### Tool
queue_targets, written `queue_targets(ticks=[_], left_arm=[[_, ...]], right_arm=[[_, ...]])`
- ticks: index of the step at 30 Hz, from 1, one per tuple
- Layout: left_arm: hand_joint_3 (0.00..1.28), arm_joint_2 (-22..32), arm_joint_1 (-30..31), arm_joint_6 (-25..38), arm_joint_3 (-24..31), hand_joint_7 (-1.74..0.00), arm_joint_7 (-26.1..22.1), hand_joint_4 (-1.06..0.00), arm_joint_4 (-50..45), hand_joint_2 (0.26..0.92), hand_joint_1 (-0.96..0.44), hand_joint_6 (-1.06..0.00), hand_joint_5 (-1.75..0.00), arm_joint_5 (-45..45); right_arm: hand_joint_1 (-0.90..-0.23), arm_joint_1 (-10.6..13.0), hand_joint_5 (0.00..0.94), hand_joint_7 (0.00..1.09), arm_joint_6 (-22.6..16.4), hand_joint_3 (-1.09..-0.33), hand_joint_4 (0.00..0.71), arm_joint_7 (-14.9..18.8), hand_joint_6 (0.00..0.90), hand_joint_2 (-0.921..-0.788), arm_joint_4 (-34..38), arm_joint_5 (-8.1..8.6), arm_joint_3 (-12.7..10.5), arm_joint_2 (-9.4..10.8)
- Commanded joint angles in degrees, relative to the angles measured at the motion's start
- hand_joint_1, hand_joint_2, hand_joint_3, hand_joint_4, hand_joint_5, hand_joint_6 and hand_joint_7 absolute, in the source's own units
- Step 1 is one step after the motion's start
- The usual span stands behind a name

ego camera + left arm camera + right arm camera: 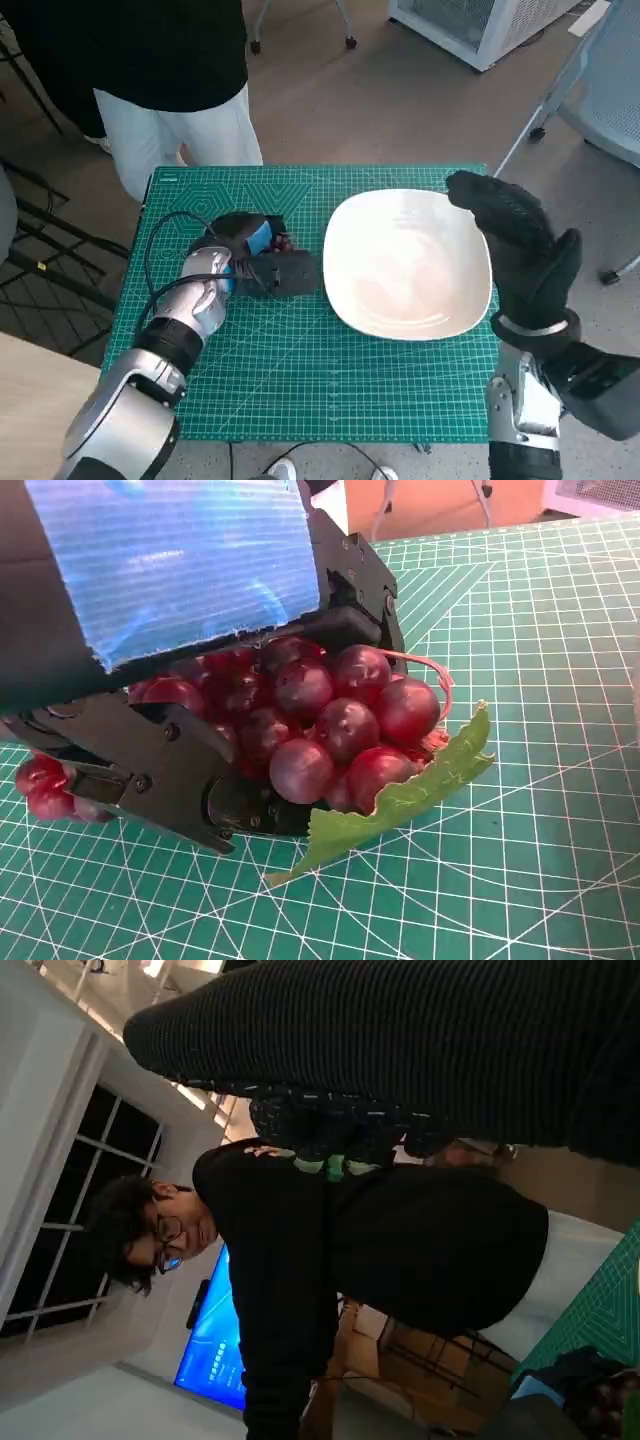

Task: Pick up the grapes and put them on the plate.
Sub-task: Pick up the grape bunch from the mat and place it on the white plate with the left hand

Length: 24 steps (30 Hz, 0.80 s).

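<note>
A bunch of dark red grapes [330, 720] with a green leaf [400, 795] lies on the green cutting mat [300, 370], left of the plate. My left hand [262, 255] covers it, and in the left wrist view its black fingers [180, 780] wrap around the bunch from both sides. In the head view only a few grapes [283, 243] peek out beside the blue tape. The white plate [405, 265] lies empty on the mat's right half. My gloved right hand [515, 240] is raised over the plate's right rim, fingers spread, holding nothing.
A person [170, 60] in a black top and white trousers stands at the table's far left corner, also filling the right wrist view [330, 1240]. A black cable [160, 240] loops on the mat by my left wrist. A chair [600, 90] stands at right.
</note>
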Motion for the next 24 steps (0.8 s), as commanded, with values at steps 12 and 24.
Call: queue_targets(ticks=[12, 24], left_arm=[[0.19, 0.2, 2.5, 0.2, -0.4, -1.03, -0.6, -0.50, 1.3, 0.920, 0.01, -0.58, -1.53, 0.0], [0.20, 0.9, 2.3, 0.4, 0.0, -1.04, -0.4, -0.48, -0.1, 0.921, 0.01, -0.58, -1.56, -0.3]], right_arm=[[-0.502, 1.2, 0.000, 0.52, 0.2, -0.600, 0.309, -0.6, 0.016, -0.921, 0.6, -0.51, 0.0, 0.5], [-0.497, 1.0, 0.000, 0.52, -0.1, -0.595, 0.309, -0.9, 0.017, -0.921, 0.7, -0.74, 0.1, 0.9]])
